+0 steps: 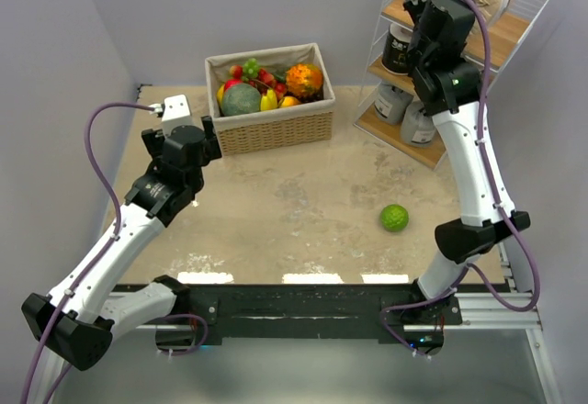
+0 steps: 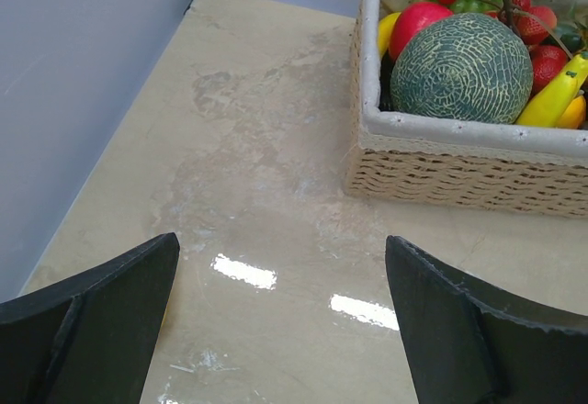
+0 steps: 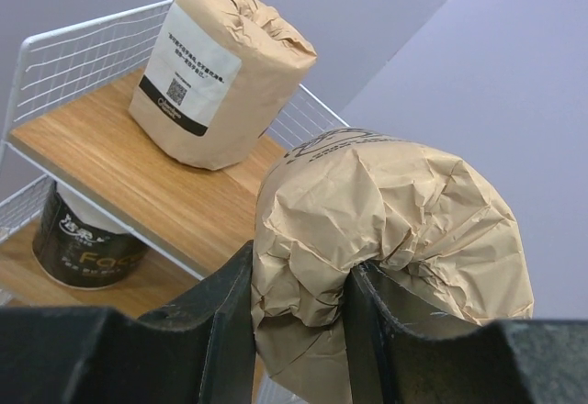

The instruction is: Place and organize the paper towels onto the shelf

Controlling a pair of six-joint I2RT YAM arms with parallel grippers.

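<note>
Right gripper [image 3: 299, 298]: nearest the lens, jaws clamped on the crumpled end of a held tan roll [image 3: 395, 211]. The roll is carried in the air close to the top board [image 3: 101, 147] of the shelf [image 1: 524, 32], not yet resting on it.

Second tan roll [image 3: 220, 73]: upright at the back of the top board, label outward.

Black roll [image 3: 83, 239]: middle tier. Any second black one is hidden.

Grey rolls [image 1: 404, 110]: two, side by side on the bottom tier.

Left gripper [image 2: 280, 275]: fingers apart, empty, well above the table [image 2: 248, 147] beside the fruit basket [image 2: 441, 174].

Step in hand: placement of what looks like the last roll. Next move, as judged: carry it over the free wood beside its tan twin, lower until seated upright, then part the jaws without snagging the loose wrapper.
</note>
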